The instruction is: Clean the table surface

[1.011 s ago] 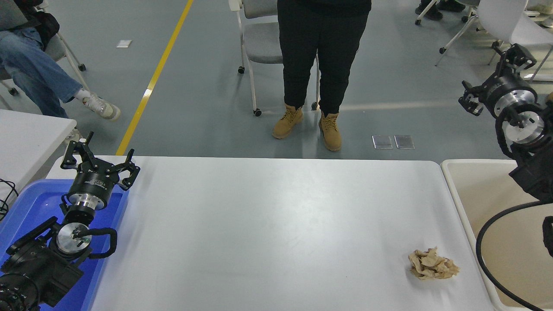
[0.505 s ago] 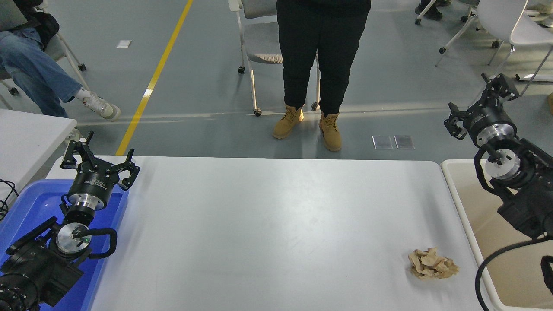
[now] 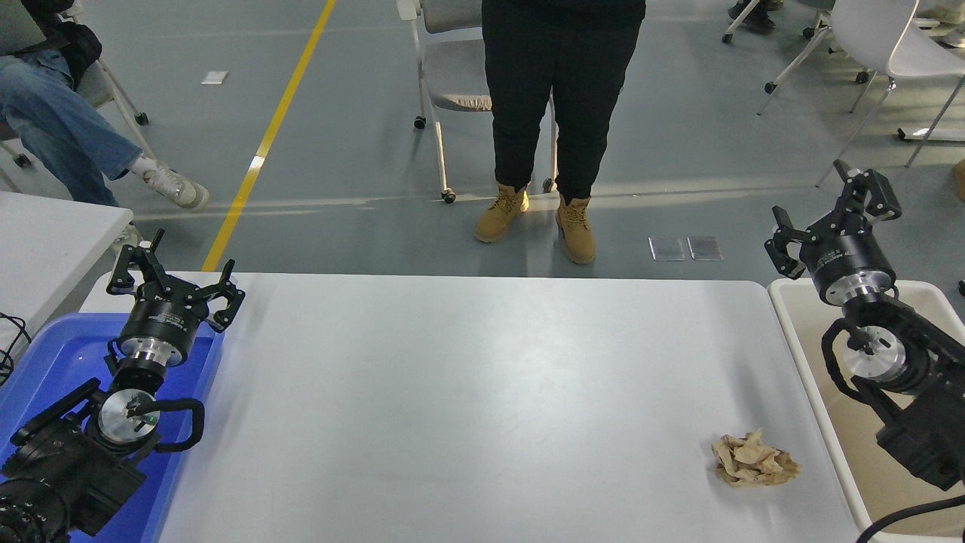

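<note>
One arm is placed to work: the right black gripper (image 3: 829, 220) sits at the far right, raised over the far end of the shallow cream rectangular bin (image 3: 799, 332) that abuts the table's right edge, fingers spread wide and holding nothing, pointing away toward the grey floor

Risks, as judged from this pose:
- gripper points away from the table; reaching the litter needs a large wrist turn and a swing left and near, so the forearm or the black cable could catch the bin rim
- the crumpled tan paper wad (image 3: 755, 461) is light and low; a descent off-centre could nudge it along the glossy top instead of trapping it
- fingers closing too high would pinch only a loose fold and drop the wad on the lift

Layout: the large white glossy rectangular table surface (image 3: 467, 392) lies left of and below the gripper. The wad rests on its near right corner, just beside the bin, well apart from the gripper and nearer the camera

Left black gripper (image 3: 170, 283), fingers also spread, parked over the blue plastic tray (image 3: 45, 362) at near left

A person in black trousers and tan boots (image 3: 558, 113) stands beyond the far edge
</note>
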You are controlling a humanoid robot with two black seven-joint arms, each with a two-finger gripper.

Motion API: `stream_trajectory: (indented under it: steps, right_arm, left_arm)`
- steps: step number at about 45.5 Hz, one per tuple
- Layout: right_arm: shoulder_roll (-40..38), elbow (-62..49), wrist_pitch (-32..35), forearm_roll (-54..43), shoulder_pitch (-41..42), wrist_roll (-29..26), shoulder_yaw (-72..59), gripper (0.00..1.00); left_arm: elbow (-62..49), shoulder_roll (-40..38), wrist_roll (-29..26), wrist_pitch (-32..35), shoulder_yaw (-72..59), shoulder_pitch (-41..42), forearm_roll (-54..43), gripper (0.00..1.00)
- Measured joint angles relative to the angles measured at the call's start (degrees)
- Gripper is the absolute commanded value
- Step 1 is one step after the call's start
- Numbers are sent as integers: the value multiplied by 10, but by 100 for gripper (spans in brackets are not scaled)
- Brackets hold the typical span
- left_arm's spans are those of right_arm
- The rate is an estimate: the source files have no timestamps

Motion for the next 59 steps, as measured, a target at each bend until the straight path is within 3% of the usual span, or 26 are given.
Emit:
stream_trajectory:
  steps: [20, 33, 40, 51, 59]
  right_arm:
    - [-9, 5, 4, -7, -5, 6, -2, 98]
    - [-57, 3, 3, -9, 30, -2, -73, 97]
    - [-93, 6, 6, -21, 65, -18, -197, 97]
    - [-153, 10, 36, -72, 179, -34, -508, 98]
    - [-197, 12, 49, -111, 242, -26, -615, 98]
  left_arm:
    - [0, 0, 0, 0, 0, 0, 0, 100]
    - [0, 0, 0, 0, 0, 0, 0, 100]
    - [0, 0, 0, 0, 0, 0, 0, 100]
    - [0, 0, 0, 0, 0, 0, 0, 100]
    - [0, 0, 0, 0, 0, 0, 0, 100]
